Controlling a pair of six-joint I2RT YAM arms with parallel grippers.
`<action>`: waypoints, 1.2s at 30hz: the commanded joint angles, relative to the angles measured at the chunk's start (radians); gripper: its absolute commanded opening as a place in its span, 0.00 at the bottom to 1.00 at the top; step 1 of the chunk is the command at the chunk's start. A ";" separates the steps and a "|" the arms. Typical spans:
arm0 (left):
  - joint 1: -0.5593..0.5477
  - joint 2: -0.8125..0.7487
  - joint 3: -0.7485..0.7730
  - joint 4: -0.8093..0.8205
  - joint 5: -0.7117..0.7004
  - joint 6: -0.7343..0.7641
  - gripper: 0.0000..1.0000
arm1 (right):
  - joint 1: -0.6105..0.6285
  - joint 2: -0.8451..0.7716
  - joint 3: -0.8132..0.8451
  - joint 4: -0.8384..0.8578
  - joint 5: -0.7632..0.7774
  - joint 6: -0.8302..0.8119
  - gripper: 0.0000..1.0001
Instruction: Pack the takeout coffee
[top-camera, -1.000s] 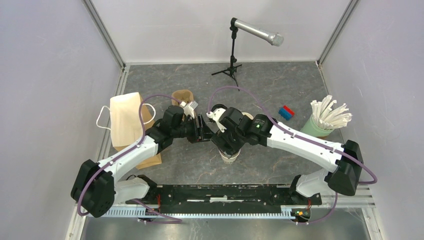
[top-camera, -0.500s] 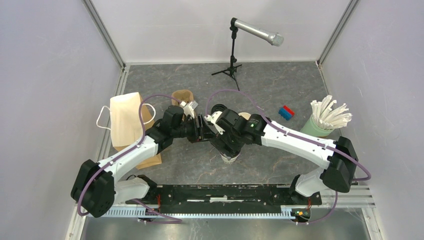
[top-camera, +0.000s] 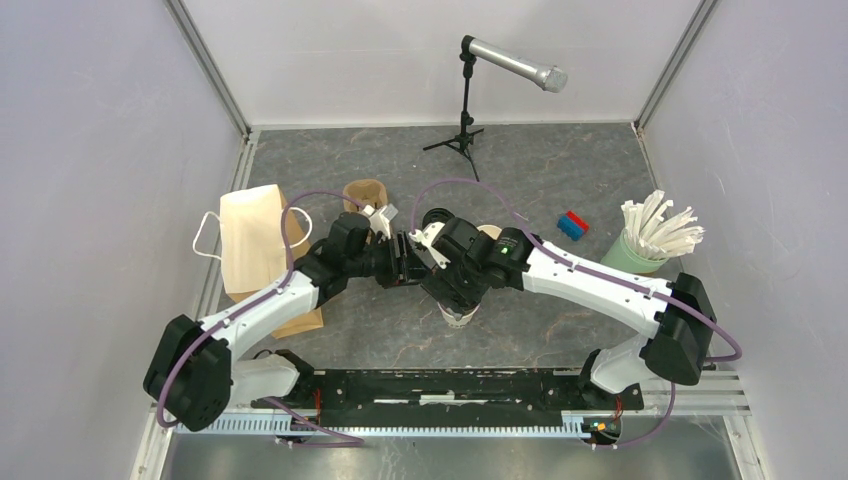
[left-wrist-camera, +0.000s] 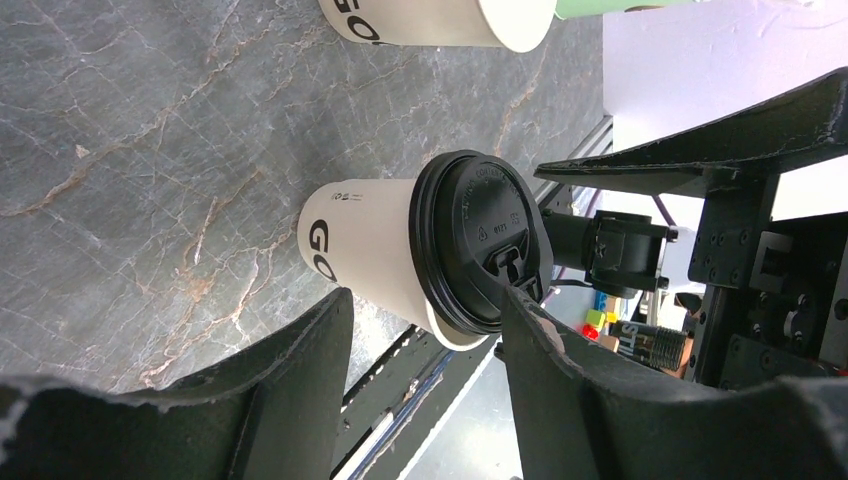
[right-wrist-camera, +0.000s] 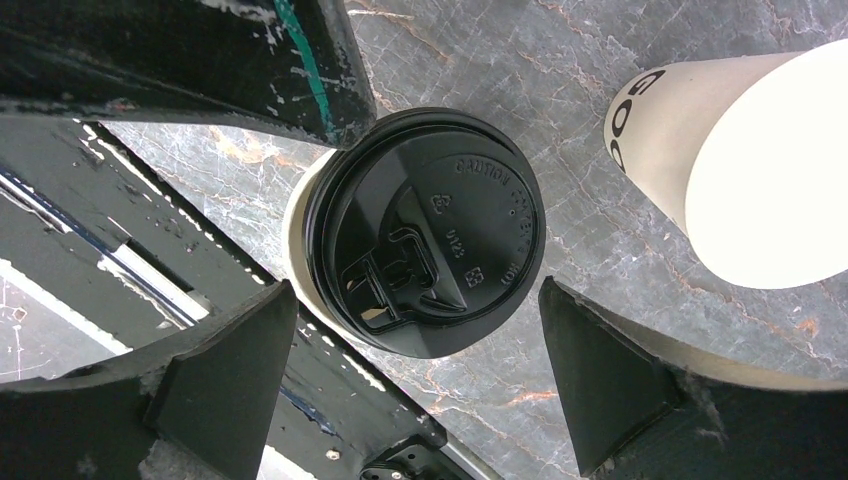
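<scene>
Coffee cup (left-wrist-camera: 370, 240), lidded, upright on grey table (left-wrist-camera: 120, 150), centre, between both arms. My right gripper (right-wrist-camera: 415, 300) above its black lid (right-wrist-camera: 430, 230), fingers spread wide, clear of the rim. My left gripper (left-wrist-camera: 423, 300) alongside, fingers apart, one tip at lid edge; whether it presses, cannot tell. Just beside, second cup (right-wrist-camera: 760, 170), unlidded

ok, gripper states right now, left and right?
Left gripper: fingers against the white paper cup with round black plastic lid; grip cannot be told.
Right gripper: open around that cup.
</scene>
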 joint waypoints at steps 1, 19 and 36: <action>-0.010 0.018 -0.003 0.062 0.016 -0.034 0.62 | -0.007 -0.024 0.018 0.004 -0.016 -0.016 0.98; -0.066 0.058 -0.010 0.116 -0.003 -0.067 0.62 | -0.005 -0.151 -0.043 0.082 -0.140 -0.061 0.93; -0.086 0.050 -0.044 0.143 -0.024 -0.099 0.66 | 0.149 -0.456 -0.450 0.526 -0.081 -0.571 0.98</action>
